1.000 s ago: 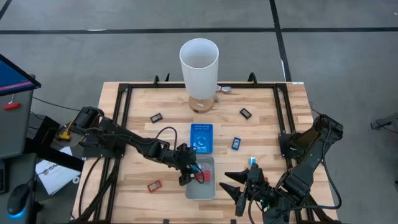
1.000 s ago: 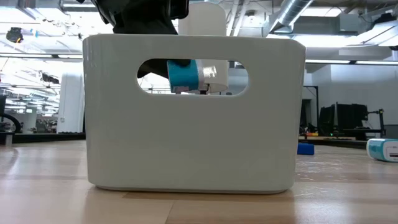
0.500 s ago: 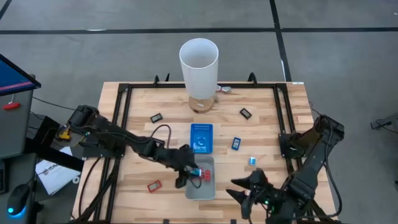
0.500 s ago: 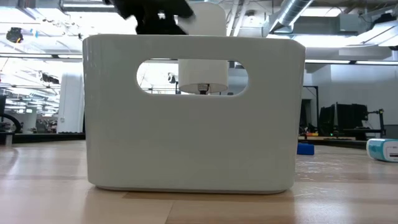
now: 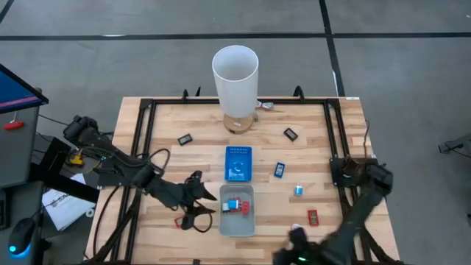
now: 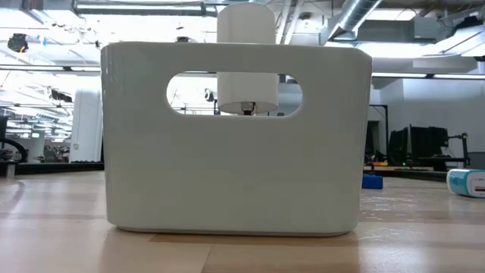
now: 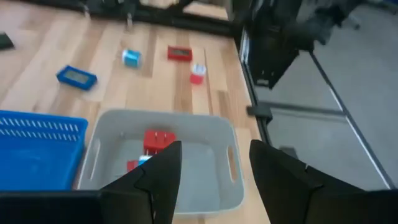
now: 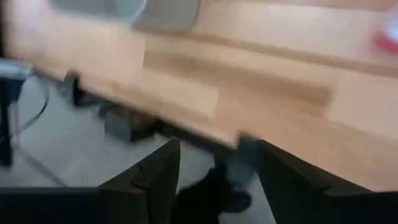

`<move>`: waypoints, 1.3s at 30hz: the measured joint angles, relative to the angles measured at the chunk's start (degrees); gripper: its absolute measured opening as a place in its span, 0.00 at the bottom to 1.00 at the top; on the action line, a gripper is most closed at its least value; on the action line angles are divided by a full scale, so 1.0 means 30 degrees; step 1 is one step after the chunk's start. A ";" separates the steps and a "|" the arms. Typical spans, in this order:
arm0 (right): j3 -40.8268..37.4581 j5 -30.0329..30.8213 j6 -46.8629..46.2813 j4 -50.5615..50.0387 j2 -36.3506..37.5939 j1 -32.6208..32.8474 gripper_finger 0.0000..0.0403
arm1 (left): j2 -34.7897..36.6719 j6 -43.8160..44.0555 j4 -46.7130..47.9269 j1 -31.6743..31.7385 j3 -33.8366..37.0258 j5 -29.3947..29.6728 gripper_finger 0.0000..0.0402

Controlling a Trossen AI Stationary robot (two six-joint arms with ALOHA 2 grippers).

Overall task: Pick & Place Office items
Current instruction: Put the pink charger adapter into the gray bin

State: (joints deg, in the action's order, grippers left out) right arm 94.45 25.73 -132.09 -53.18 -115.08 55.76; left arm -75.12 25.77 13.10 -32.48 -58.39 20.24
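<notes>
Your left gripper (image 5: 197,210), fingers parted and holding nothing, is hovering beside the red block (image 5: 181,219); a careless descent risks knocking it off the bench (image 5: 309,151). Right gripper (image 5: 294,246) fingers: apart, empty.

Grey tray (image 5: 237,223) open from above, nothing over it; left gripper (image 5: 200,208) just beside its left side, fingers apart, blocking approach from there; blue tray (image 5: 238,163) close behind grey tray, narrow gap between; white cylinder (image 5: 235,71) stands tall at table's far edge, blocks passage there; wood to the right of the trays mostly free, only small office items (image 5: 298,191) scattered; right gripper (image 5: 294,243) low at near edge, clear of the trays
</notes>
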 joint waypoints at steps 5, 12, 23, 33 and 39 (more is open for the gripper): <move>0.2627 -0.0369 0.0129 -0.2954 -0.1649 -0.1388 0.41 | 0.0252 0.0532 0.0001 -0.0027 0.0000 0.0354 0.46; 0.5866 -0.0117 0.0189 -0.9828 -0.1960 -0.1489 0.35 | 0.0271 0.1180 -0.0080 -0.0070 0.0007 0.0427 0.46; 0.4785 -0.3534 0.0238 -1.2086 -0.1738 -0.1178 0.45 | 0.0271 0.1220 -0.0396 -0.0070 0.0015 0.1351 0.46; 0.2722 -0.3577 0.0233 -1.1484 -0.1723 -0.2170 0.49 | 0.0271 0.1214 -0.1573 0.0061 0.0015 0.1571 0.46; 0.0841 -0.3647 0.0233 -0.9647 -0.1727 -0.1683 0.49 | 0.0271 0.1214 -0.2104 0.0061 0.0015 0.1549 0.46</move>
State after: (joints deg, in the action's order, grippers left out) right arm 96.97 14.79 -131.39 -82.12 -120.26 50.71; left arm -74.30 29.41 6.79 -32.29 -58.35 24.88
